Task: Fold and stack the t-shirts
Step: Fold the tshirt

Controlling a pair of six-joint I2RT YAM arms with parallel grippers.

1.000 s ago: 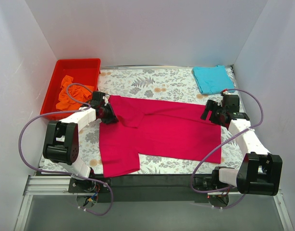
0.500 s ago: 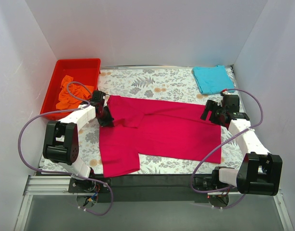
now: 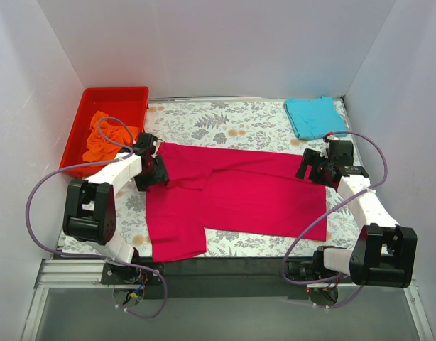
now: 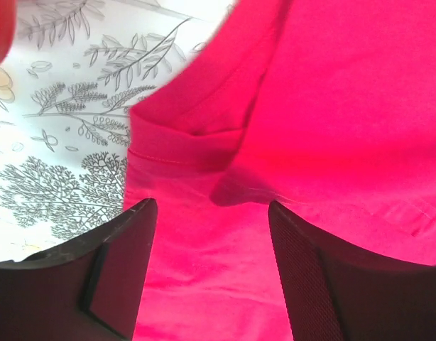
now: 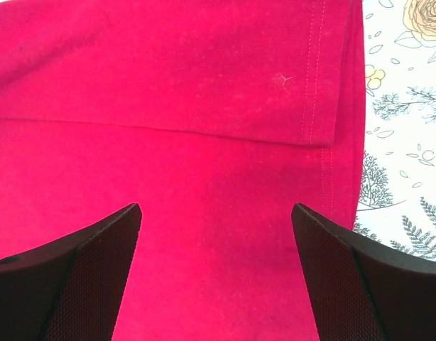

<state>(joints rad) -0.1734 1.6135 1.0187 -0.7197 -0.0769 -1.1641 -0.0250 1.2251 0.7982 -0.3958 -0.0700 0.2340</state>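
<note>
The crimson-pink t-shirt (image 3: 239,195) lies spread on the table (image 3: 239,117) with its far edge folded over, and the left end effector (image 4: 211,241) and right end effector (image 5: 214,263) hang wide open and empty above its two ends, so each should probably pinch both layers evenly.

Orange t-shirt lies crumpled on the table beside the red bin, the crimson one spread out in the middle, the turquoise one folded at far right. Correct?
No: the top external view shows the orange t-shirt crumpled inside the red bin, not beside it. The crimson one is spread out in the middle and the turquoise one folded at far right.
</note>
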